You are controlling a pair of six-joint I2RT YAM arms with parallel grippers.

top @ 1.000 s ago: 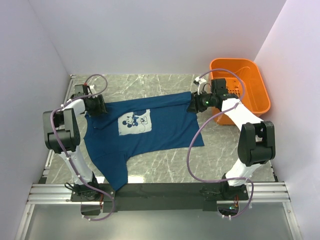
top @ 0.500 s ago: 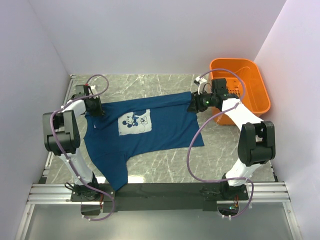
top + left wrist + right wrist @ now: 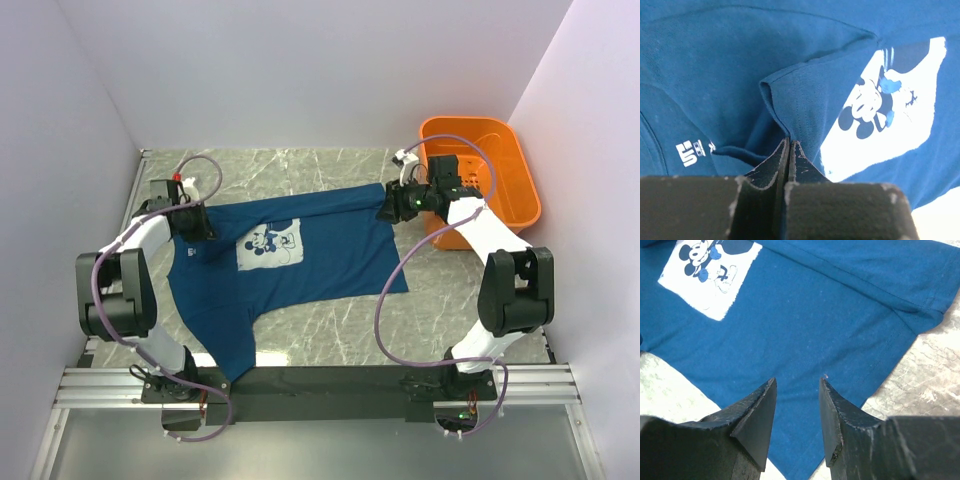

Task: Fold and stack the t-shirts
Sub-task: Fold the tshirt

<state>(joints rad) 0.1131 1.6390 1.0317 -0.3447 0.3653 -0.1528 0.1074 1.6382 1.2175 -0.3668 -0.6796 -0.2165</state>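
One navy-blue t-shirt lies spread face up on the marble table, its pale mouse print left of centre. At the shirt's upper left corner my left gripper is shut on a raised fold of fabric, near the white sleeve mark; the jaws meet with cloth pinched between them. My right gripper hovers open over the shirt's upper right corner. Nothing sits between the right gripper's fingers; only flat blue cloth shows below them.
An orange plastic basket stands at the back right, just behind the right arm. White walls close in the left, back and right sides. Bare marble shows in front of the shirt and past its right edge.
My left gripper has shut on the shirt's fabric, and the left arm's elbow has swung outward to the left. The right gripper has stayed open in place.
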